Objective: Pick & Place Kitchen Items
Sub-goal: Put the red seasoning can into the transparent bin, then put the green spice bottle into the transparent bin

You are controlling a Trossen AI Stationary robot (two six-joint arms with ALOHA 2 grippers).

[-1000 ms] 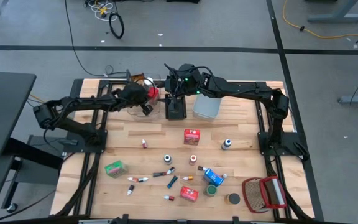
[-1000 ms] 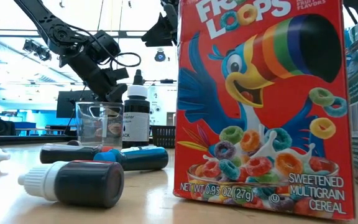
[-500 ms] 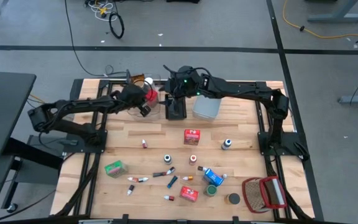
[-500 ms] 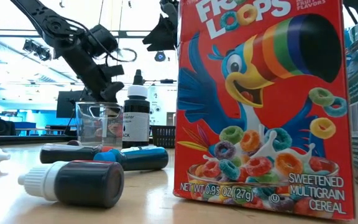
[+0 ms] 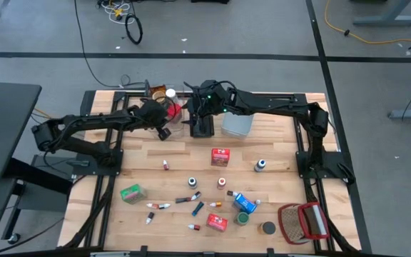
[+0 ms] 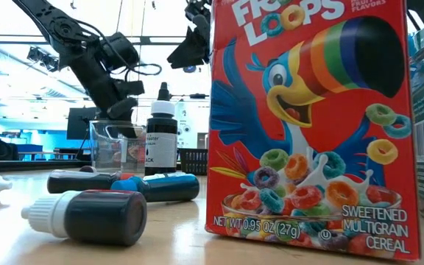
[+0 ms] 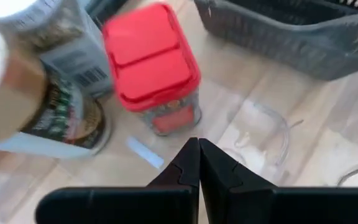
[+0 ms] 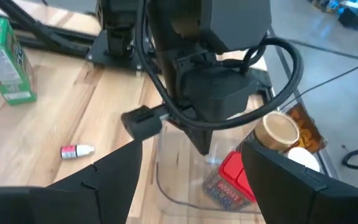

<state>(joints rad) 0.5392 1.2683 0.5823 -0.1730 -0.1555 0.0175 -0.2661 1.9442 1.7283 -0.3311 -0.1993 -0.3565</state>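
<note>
**Both arms over the bins at the back of the table**

I've got the left gripper [image 7: 197,163] pinched fully closed with nothing in it, hanging just over the clear bin [image 8: 185,177] at the far edge. Below its tips I see a red-lidded jar [image 7: 154,65] standing inside that bin, with a tan-lidded jar [image 8: 279,130] and a white-capped one [image 5: 170,93] close beside it.

My right gripper [image 8: 188,174] sits spread wide and empty, above the gap between the clear bin and the black bin [image 5: 203,126], looking straight at the left wrist. The grey-blue bin [image 5: 237,123] is just beside the black one.

Most of the kitchen items are out on the open boards nearer me: a red box [image 5: 220,156] mid-table, a green box [image 5: 131,193] towards the left, a blue box [image 5: 244,202], another red box [image 5: 217,223], a small white-capped bottle [image 5: 261,165], and little tubes [image 5: 197,208] scattered between. The cereal box [image 6: 308,118] fills the low view. The wire basket [image 5: 304,223] is at the near right corner.
</note>
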